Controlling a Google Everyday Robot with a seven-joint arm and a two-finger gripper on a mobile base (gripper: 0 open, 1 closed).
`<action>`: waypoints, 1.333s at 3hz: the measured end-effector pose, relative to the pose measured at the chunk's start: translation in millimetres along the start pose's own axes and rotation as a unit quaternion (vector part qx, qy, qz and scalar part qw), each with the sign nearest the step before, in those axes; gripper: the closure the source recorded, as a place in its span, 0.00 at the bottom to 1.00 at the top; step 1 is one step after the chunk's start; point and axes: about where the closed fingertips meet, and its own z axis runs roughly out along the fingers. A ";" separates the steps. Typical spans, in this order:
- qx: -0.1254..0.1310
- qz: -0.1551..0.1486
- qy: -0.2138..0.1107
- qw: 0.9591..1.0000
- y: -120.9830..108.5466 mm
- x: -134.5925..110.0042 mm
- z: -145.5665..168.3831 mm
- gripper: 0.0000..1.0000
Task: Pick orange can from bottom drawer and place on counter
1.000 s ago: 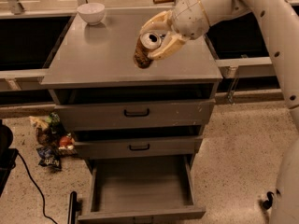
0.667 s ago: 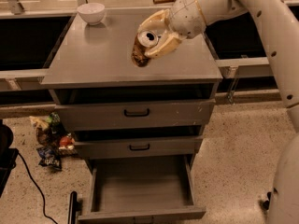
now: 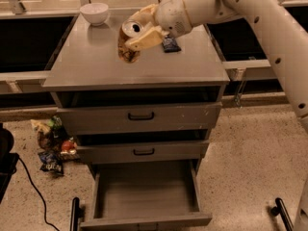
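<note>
The glossy grey worktop [image 3: 86, 66] is topping the open, plain-floored bottom drawer [image 3: 144, 191]. Above the worktop's middle, the beige hand [image 3: 132, 32] is clamping the tilted, mottled cylindrical orange can [image 3: 126, 53], having drifted leftward since earlier, uncovering a dark blue snack packet [image 3: 170, 44].

We saw soft, moderately bright light from above on the counter [image 3: 86, 66], its glossy top carrying a pale sheen below the white bowl [image 3: 94, 12]. The gripper [image 3: 138, 35], clamped round the orange can [image 3: 127, 49] above the counter's middle, was evenly lit. Beneath the counter's edge lay dark shadow; the bottom drawer [image 3: 144, 191] sat dimmer.
</note>
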 end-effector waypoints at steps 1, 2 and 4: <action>0.047 0.094 -0.014 0.994 -12.0 6.8 19.5 1.00; 0.047 0.094 -0.014 0.994 -12.1 6.8 19.6 1.00; 0.025 0.165 -0.022 0.986 -30.6 17.6 31.3 1.00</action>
